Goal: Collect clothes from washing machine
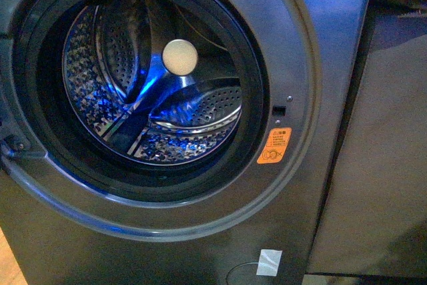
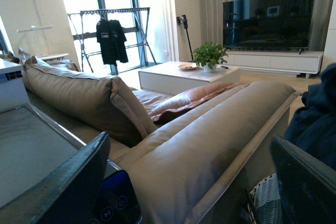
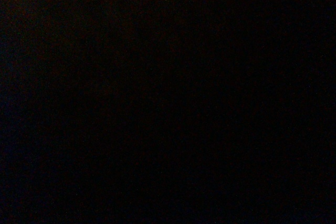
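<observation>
Nearest, in the left wrist view, the left end effector (image 2: pixel 189 140) has its two dark fingers (image 2: pixel 79 182) spread wide, with nothing between them. Just beyond one finger is the rim of a woven wicker basket (image 2: pixel 265 200). Above that rim are the clothes (image 2: pixel 315 124), a bulk of dark navy fabric cut off by the frame edge. I cannot tell whether the fabric rests in the basket or hangs over it. Behind them runs a tan sofa (image 2: pixel 79 95), and far back a television (image 2: pixel 269 20) stands against the wall.

The front view is filled by the washing machine (image 1: pixel 320 185), with its orange sticker (image 1: pixel 274 146) beside the porthole. Deeper in, the drum (image 1: pixel 87 78) shows only perforated steel, paddles and blue light, with no fabric in it, so the machine looks emptied. The right wrist view is dark, so I cannot tell the state of the right end effector.

The garment looks soft and limp, probably light, and not fragile. It will likely sag, trail and slip out of a shallow pinch. A deep grip on a bunched fold near its middle should keep both ends short. Loose ends could catch on the wicker.
</observation>
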Action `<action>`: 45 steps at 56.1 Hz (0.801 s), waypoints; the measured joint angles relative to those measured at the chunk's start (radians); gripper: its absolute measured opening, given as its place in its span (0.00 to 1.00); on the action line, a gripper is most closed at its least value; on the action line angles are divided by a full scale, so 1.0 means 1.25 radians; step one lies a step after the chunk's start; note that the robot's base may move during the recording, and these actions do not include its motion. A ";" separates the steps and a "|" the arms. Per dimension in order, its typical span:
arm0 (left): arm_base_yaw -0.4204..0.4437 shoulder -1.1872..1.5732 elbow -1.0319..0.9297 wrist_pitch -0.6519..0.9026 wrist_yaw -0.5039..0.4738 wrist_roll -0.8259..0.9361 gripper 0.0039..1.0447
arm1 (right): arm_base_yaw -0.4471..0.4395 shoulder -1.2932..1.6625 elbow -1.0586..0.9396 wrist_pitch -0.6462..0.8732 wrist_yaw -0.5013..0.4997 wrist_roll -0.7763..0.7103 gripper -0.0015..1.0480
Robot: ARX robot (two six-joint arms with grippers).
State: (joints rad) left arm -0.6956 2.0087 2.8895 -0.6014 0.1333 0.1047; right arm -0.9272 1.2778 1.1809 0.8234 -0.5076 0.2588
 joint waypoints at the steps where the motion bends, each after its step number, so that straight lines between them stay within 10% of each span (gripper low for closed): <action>1: 0.000 0.000 0.000 0.000 0.000 0.000 0.88 | -0.016 0.010 -0.003 0.001 -0.006 0.000 0.05; 26: 0.000 0.000 0.000 0.000 0.000 0.000 0.98 | -0.161 0.217 -0.042 -0.271 -0.144 -0.021 0.05; 45: 0.000 0.000 0.000 0.000 0.000 0.001 0.89 | -0.170 0.361 -0.042 -0.578 -0.203 -0.044 0.54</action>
State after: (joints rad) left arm -0.6960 2.0083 2.8895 -0.6014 0.1333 0.1062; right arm -1.1393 1.7290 1.1282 0.1013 -0.7612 0.2035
